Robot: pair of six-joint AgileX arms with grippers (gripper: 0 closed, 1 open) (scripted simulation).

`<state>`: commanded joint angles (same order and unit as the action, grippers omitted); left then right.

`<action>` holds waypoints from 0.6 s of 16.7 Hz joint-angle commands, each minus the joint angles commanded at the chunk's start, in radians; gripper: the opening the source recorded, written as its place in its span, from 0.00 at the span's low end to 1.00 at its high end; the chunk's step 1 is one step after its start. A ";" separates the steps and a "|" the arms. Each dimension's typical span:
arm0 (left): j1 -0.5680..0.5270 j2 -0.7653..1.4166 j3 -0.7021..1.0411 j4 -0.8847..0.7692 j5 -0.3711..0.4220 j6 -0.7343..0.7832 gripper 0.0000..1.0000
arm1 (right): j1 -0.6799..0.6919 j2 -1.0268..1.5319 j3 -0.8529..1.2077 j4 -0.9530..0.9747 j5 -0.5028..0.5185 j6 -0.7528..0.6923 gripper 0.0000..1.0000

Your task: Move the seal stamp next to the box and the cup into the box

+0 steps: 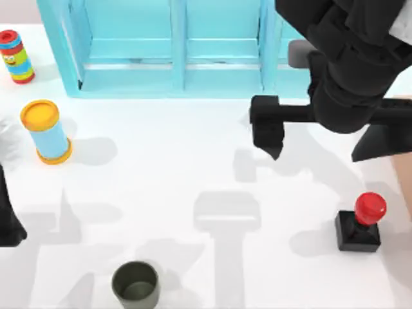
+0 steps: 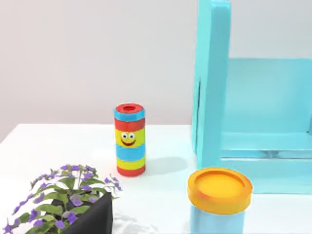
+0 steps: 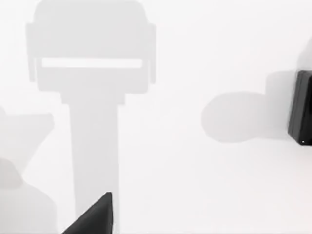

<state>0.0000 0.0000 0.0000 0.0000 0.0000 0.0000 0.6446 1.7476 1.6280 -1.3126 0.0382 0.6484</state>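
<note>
Right end effector [image 1: 322, 138] hangs above the counter [image 1: 167, 174], fingers spread wide, holding nothing. One finger sits at approx [image 1: 267, 132]; the other is toward the counter's right edge. Seal stamp [image 1: 360, 224] stands upright on the counter, below and slightly right of the end effector, not under it and well short of contact. Olive cup [image 1: 136, 284] is far off to the lower left of it, upright, empty. Box: just a tan sliver at the top view's right edge [image 1: 404, 103], right next to the end effector's far finger; can't confirm more than that.

Left arm [image 1: 8, 219] parked at the left edge; its end effector state can't be told.

Risks (judgement): the stamp is top-heavy with a round glossy knob, so an off-centre descent could tip it or let the knob slip between the fingers. The wide spread could also clip the box wall when lowering.

View diffs: right wrist view shows the stamp's black base [image 3: 301, 108] at the frame edge plus one fingertip [image 3: 95, 217], no knob. Left wrist view gives a striped smiley cylinder [image 2: 129, 139], yellow-lidded blue cylinder [image 2: 219, 195], turquoise shelf [image 2: 214, 83] and a purple-flowered plant [image 2: 63, 200], the plant absent from the top view.
</note>
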 joint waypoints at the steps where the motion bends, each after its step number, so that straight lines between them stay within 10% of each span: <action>1: 0.000 0.000 0.000 0.000 0.000 0.000 1.00 | 0.018 0.022 0.019 -0.002 -0.001 0.025 1.00; 10: 0.000 0.000 0.000 0.000 0.000 0.000 1.00 | 0.215 0.219 0.182 -0.026 -0.019 0.213 1.00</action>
<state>0.0000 0.0000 0.0000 0.0000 0.0000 0.0000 0.8599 1.9663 1.8105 -1.3384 0.0192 0.8613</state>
